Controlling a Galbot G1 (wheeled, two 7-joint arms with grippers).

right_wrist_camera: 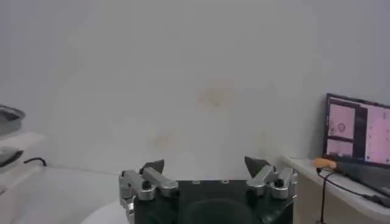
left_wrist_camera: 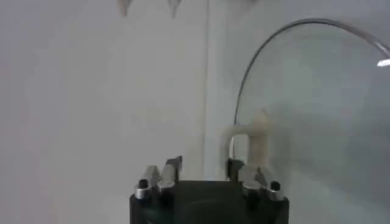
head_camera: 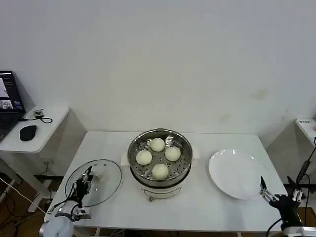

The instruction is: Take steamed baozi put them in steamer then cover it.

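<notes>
The left gripper (head_camera: 85, 180) hovers with jaws spread wide beside the glass cover's (head_camera: 101, 182) pale handle (left_wrist_camera: 259, 137), gripping nothing. The right gripper (head_camera: 266, 193), also open, hangs by the white plate (head_camera: 236, 174). Four baozi (head_camera: 159, 171) sit in the steamer (head_camera: 160, 154), uncovered.

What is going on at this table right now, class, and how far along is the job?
All four steamed baozi already sit on the perforated tray inside the steamer at the middle of the table. The cover still lies flat on the table to the steamer's left. The left gripper, fingers open, is at the cover near its pale handle. The right gripper is open, at the near edge of the empty white plate. Covering is not yet done.
</notes>
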